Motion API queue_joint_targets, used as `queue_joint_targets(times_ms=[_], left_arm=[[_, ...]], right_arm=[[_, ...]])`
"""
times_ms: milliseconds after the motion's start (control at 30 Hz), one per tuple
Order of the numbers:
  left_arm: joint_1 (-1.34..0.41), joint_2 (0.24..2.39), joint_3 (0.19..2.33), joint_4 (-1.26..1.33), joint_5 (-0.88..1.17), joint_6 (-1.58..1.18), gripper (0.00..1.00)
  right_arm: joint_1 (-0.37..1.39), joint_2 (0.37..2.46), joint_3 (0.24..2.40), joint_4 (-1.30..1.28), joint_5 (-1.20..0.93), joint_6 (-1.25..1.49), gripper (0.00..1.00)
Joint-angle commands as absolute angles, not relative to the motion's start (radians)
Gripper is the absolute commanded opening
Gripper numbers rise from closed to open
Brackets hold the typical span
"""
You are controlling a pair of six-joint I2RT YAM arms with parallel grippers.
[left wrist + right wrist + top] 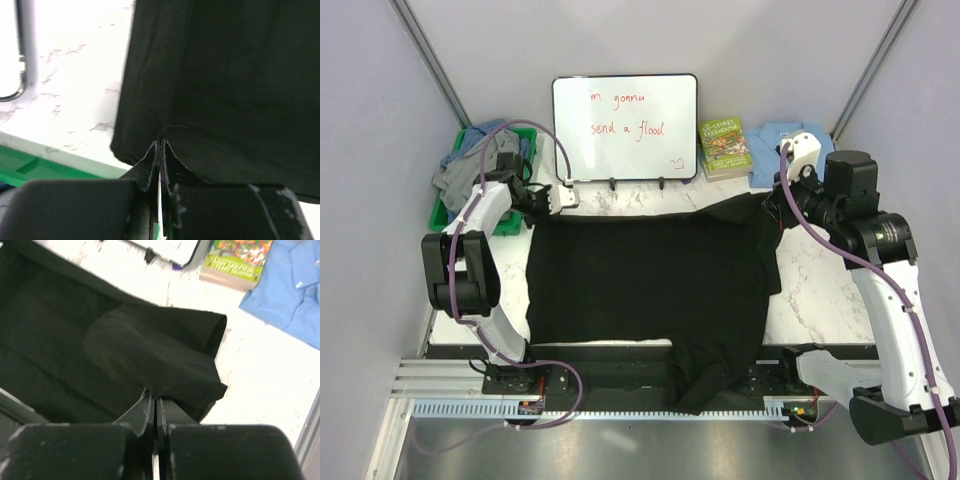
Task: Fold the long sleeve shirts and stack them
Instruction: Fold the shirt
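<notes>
A black long sleeve shirt (650,280) lies spread flat over the middle of the table, one sleeve (705,375) hanging off the near edge. My left gripper (536,212) is shut on its far left corner; in the left wrist view the fingertips pinch the black hem (161,142). At the far right corner my right gripper (772,205) is shut on a lifted bunch of black fabric (150,360), the jaws closed together under it (154,397). A light blue collared shirt (775,150) lies folded at the back right, also in the right wrist view (290,285).
A green bin (445,210) at the back left holds grey and blue shirts (470,165). A whiteboard (625,125) stands at the back centre, with a green-covered book (725,145) beside it. Grey walls close in both sides.
</notes>
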State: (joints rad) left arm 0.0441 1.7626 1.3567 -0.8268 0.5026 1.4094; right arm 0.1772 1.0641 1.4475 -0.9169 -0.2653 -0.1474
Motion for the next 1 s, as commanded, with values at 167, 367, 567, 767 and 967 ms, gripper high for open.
queue_joint_targets(times_ms=[167,367,567,767,967], left_arm=[[0.048,1.681,1.240,-0.805,0.517,1.528,0.02],[0.046,1.675,1.198,-0.815,0.489,1.509,0.02],[0.048,1.723,1.197,-0.795,0.445,1.467,0.02],[0.048,1.762,1.200,-0.773,0.433,1.456,0.02],[0.048,1.749,1.233,-0.790,0.431,1.462,0.02]], right_arm=[[0.181,0.963,1.341,-1.066,-0.322,-0.210,0.00],[0.179,0.994,1.298,-1.048,-0.334,-0.206,0.00],[0.181,1.028,1.262,-1.046,-0.368,-0.204,0.00],[0.181,1.032,1.273,-1.046,-0.342,-0.207,0.00],[0.181,1.052,1.302,-1.028,-0.293,-0.193,0.00]])
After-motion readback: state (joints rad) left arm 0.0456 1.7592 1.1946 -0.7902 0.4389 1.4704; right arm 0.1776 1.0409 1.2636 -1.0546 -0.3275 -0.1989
